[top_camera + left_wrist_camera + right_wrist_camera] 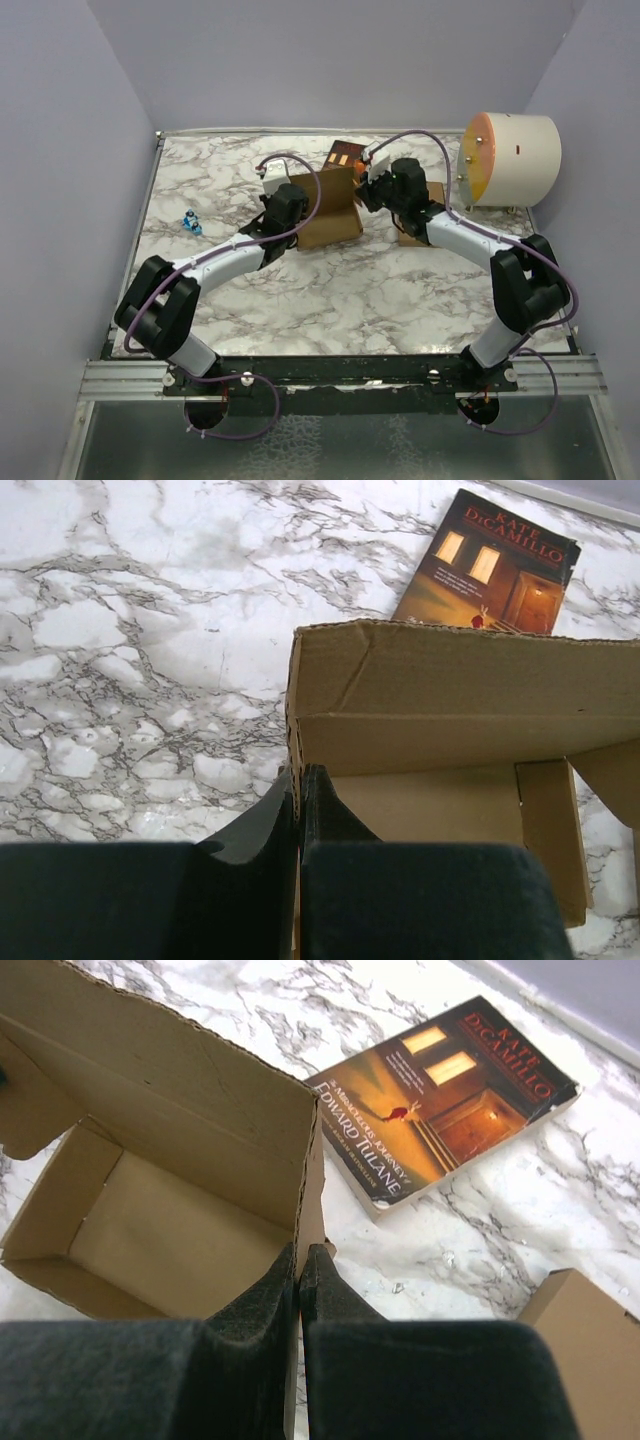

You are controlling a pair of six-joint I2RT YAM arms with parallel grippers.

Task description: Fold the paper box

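Between the two pairs of jaws: the paper box (328,212) stands on the marble table (350,300), half formed, plain brown cardboard.
Long axis of the box: it runs from one gripper to the other, across the table from left to right.
Open side of the box: it points up, so both wrist views look down on the bare floor inside.
Tall wall: the long wall on the far side of the jaws stands upright and is creased.
Loose flap: one short flap hangs inward at the end of the box away from each wrist camera.
Left gripper (293,192): the fingers are pressed together and pinch the left end wall of the box at its top edge.
Right gripper (366,190): the fingers are pressed together and pinch the right end wall at its top edge.
Beyond the jaws: a paperback book (343,155) with a dark red-brown cover lies flat, just behind the tall wall.
Right of the right jaws: the corner of another brown cardboard piece (585,1360) lies on the table, apart from the box.
Left of the left jaws: a small blue object (192,223), well apart.
Far right: a white drum with an orange face (510,160).
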